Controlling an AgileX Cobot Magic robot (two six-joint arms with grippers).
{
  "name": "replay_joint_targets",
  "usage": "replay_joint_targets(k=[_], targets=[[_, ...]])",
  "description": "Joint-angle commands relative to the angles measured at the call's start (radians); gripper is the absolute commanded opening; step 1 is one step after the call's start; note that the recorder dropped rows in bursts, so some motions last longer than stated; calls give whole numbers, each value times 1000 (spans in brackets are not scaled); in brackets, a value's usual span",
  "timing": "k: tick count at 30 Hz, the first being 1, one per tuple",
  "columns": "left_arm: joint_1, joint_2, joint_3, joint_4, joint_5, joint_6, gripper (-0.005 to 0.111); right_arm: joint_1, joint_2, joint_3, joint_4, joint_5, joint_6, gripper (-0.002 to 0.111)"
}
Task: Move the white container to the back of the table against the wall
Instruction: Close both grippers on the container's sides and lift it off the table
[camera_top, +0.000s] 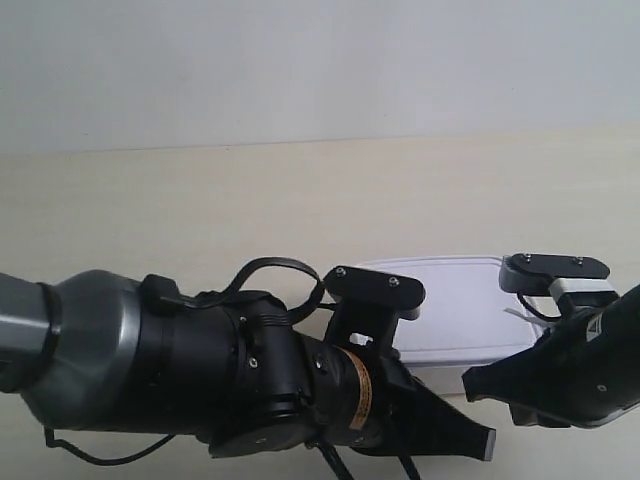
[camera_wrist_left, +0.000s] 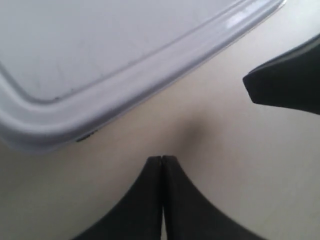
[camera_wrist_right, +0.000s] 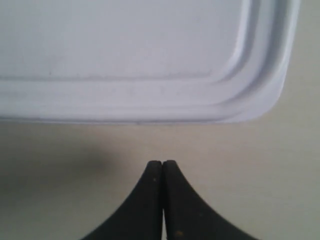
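Note:
The white container lies flat on the table near its front edge, well short of the wall. The gripper of the arm at the exterior view's left is shut and empty, in front of the box. The other arm's gripper is also shut, close to the box's near side. In the left wrist view, my left gripper is shut just off a rounded corner of the container. In the right wrist view, my right gripper is shut a short gap from the container's long rim.
The black fingertip of the other arm shows close by in the left wrist view. Both bulky arm bodies crowd the front of the table. Pale wood stretches from the box back to the wall.

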Motion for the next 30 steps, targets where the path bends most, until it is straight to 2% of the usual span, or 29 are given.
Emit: replay_joint_targets(k=[1, 17, 24, 30], targets=[[23, 25, -17, -3, 11, -5, 0, 4, 4, 3, 1, -59, -6, 0], [105, 49, -17, 4, -51, 0, 0, 4, 4, 3, -3, -152, -2, 0], [106, 50, -17, 11, -65, 16, 0, 4, 4, -6, -5, -171, -6, 0], [110, 65, -65, 13, -42, 21, 0, 4, 14, -55, -13, -152, -6, 0]])
